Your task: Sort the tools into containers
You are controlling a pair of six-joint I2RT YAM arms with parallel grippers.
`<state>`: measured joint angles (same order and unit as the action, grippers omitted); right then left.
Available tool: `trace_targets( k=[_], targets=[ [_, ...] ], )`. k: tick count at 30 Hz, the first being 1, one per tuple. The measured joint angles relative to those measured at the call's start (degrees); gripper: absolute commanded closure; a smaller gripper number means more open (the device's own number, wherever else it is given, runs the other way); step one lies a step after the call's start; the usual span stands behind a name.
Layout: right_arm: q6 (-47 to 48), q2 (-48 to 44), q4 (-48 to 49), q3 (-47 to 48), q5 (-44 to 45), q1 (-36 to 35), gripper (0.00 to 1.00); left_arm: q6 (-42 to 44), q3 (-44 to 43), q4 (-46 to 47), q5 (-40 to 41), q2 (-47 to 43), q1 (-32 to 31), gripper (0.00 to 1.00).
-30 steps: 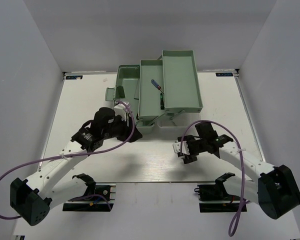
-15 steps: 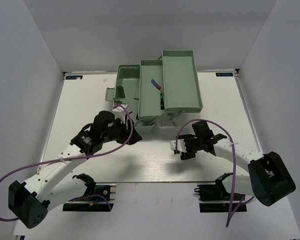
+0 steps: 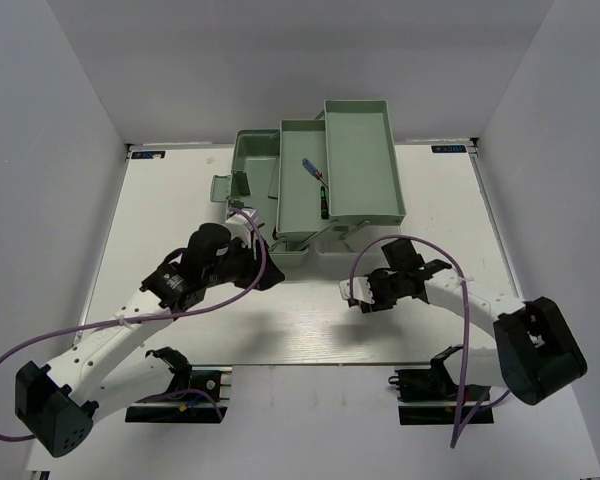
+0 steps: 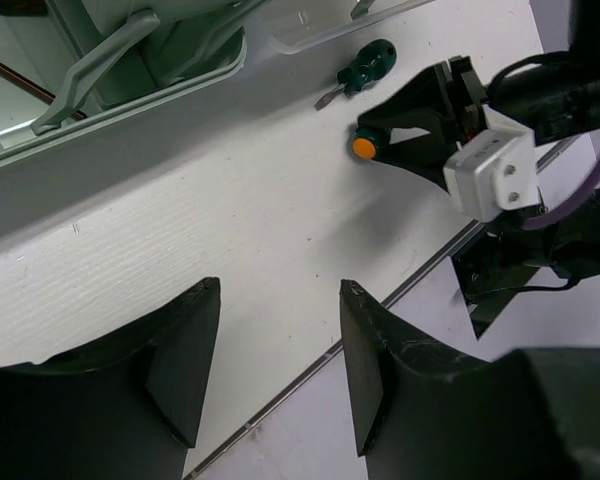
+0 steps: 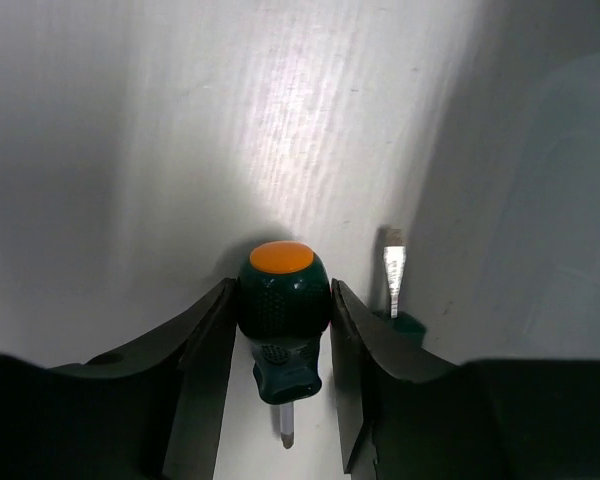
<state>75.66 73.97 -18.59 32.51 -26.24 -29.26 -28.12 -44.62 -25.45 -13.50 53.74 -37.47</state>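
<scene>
Our right jaws now press both sides of the stubby orange-capped screwdriver (image 5: 283, 295), lower centre of the right wrist view, the arm having slid leftward across the counter (image 5: 130, 120). A second screwdriver (image 4: 363, 72) lies just beside. Our left jaws gape wide, empty. We judge the toolbox (image 3: 255, 165) comes next.

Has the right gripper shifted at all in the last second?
Yes. The right gripper, clasping a stubby screwdriver, has slid slightly left and away from the arm bases, toward the toolbox.
</scene>
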Motion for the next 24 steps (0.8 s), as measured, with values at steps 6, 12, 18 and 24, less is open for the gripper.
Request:
trace_targets(
  k=[6,12,18,24],
  targets=[
    [-2.3,-6.1,-18.2,9.1,-10.6,0.4,1.00,0.5,-0.6,0.5,-0.7,3.3,-1.3,0.39],
    [-18.9,-6.4,-25.4,36.4,-22.0,0.4,1.00,3.5,-3.2,1.4,-2.2,13.1,-4.4,0.39],
    [-37.6,-5.9,-14.8,45.3,-13.9,0.7,1.00,7.1,-6.1,1.7,-2.5,19.1,-7.7,0.39],
    [-48.7,11.2,-12.3,58.5,7.5,1.7,1.00,12.2,-15.0,2.2,-2.8,27.5,-12.5,0.36]
  ],
)
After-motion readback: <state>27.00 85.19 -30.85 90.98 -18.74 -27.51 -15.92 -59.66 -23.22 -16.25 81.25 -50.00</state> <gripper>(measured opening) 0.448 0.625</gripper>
